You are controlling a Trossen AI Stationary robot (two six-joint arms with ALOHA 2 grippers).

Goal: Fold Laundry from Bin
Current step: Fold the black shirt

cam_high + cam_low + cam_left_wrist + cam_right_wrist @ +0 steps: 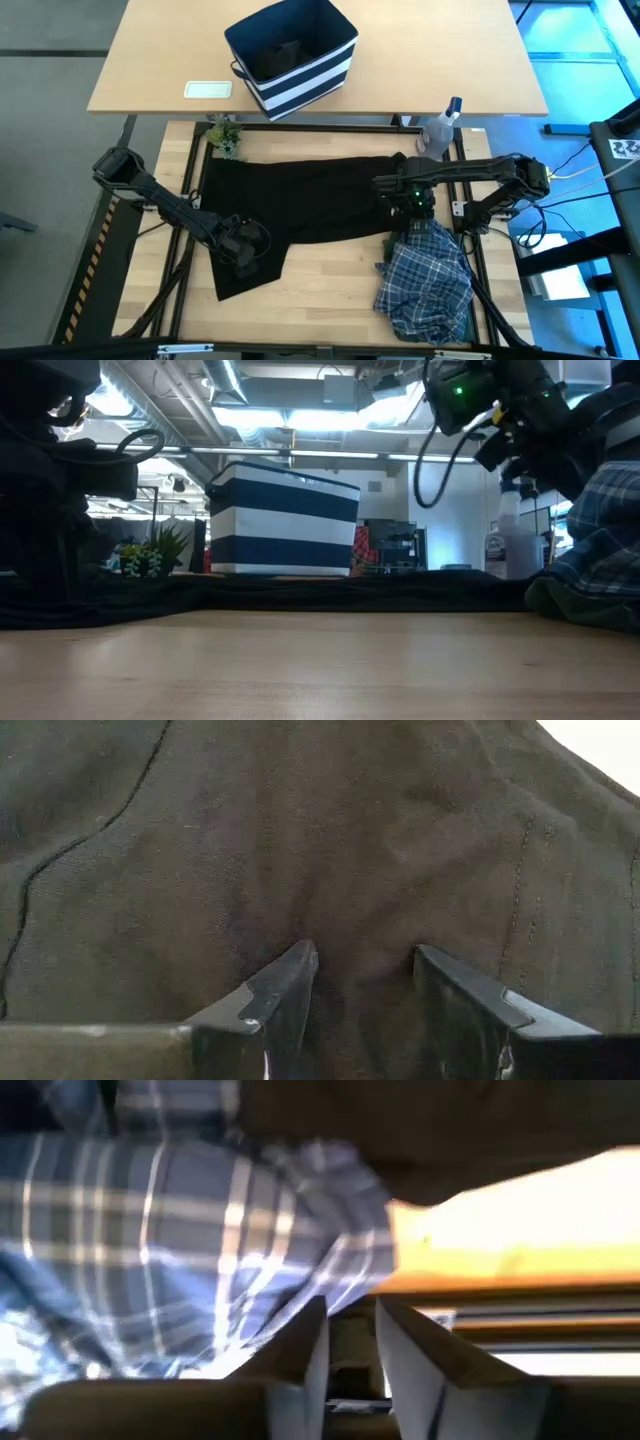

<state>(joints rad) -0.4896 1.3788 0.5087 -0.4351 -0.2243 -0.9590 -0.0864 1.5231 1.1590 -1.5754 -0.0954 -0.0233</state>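
Observation:
A dark garment (pixel 310 205) lies spread flat across the table, one corner reaching toward the near left. My left gripper (pixel 245 252) stands on that corner, pointing steeply down, its fingers apart (pixel 365 980). A blue-and-white plaid shirt (pixel 425 285) lies bunched at the near right, its far end overlapping the dark garment's right end. My right gripper (pixel 415 212) hangs above the shirt's far end, its fingers a narrow gap apart with nothing between them (pixel 352 1320). The striped bin (pixel 290 55) stands on the far table with dark cloth inside. My left gripper comes steeply from above, and its two fingertips (pixel 290 985) stand apart on the garment's near-left part (pixel 365 935), which lies flat on the table. A low ridge of cloth runs between them. Of my right gripper, I cannot tell whether a finger touches the plaid shirt's edge (pixel 300 1295).
A clear spray bottle (pixel 440 128) stands at the table's far right corner and a small green plant (pixel 225 135) at the far left. A white card (pixel 208 89) lies beside the bin. Bare wood shows along the near edge (pixel 320 300).

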